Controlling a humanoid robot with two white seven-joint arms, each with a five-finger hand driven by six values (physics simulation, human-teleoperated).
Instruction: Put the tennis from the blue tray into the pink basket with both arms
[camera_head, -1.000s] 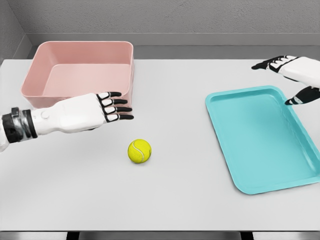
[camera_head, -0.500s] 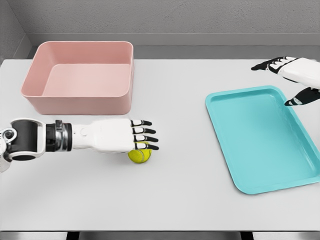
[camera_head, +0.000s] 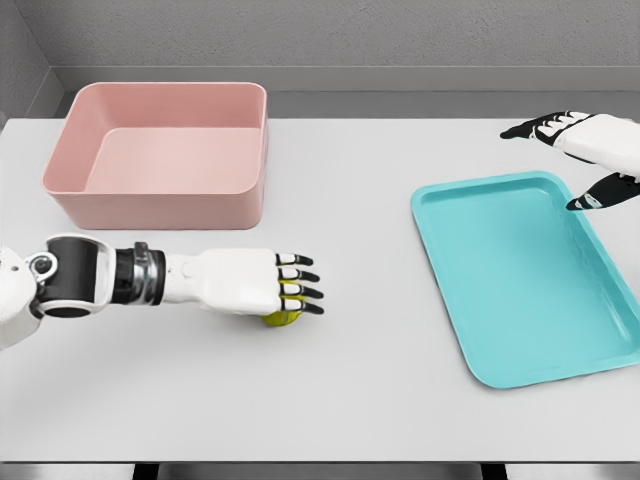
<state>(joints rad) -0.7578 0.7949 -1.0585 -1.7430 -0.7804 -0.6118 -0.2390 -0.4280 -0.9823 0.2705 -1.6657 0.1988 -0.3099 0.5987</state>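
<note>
Nearest the camera, the left arm reaches in from the lower left, low over the white table (camera_head: 380, 410), with its black-and-silver wrist cuff in plain sight. The left hand (camera_head: 245, 283) is laid palm-down right on top of the tennis ball (camera_head: 282, 317), and the ball is nearly swallowed: only a sliver of yellow peeks out under the fingers (camera_head: 300, 292) and at the lower edge of the palm. Those fingers stretch forward over the ball, pointing right, fairly straight and a little apart; whether they actually press on the ball or merely cover it, that can't be told from here. The ball sits on the bare table, between the two containers, closer to the basket side, and outside the tray.

Off to the right, the blue tray (camera_head: 480, 360) lies flat, its long side running away from the camera at a slight angle.

Further back on the left, the pink basket (camera_head: 165, 210) stands upright near the table's far edge, well apart from the hand and the ball.

Far right, the right hand (camera_head: 580, 150) hovers above the tray's far corner, fingers spread and holding nothing, thumb pointing down toward the tray rim.
</note>
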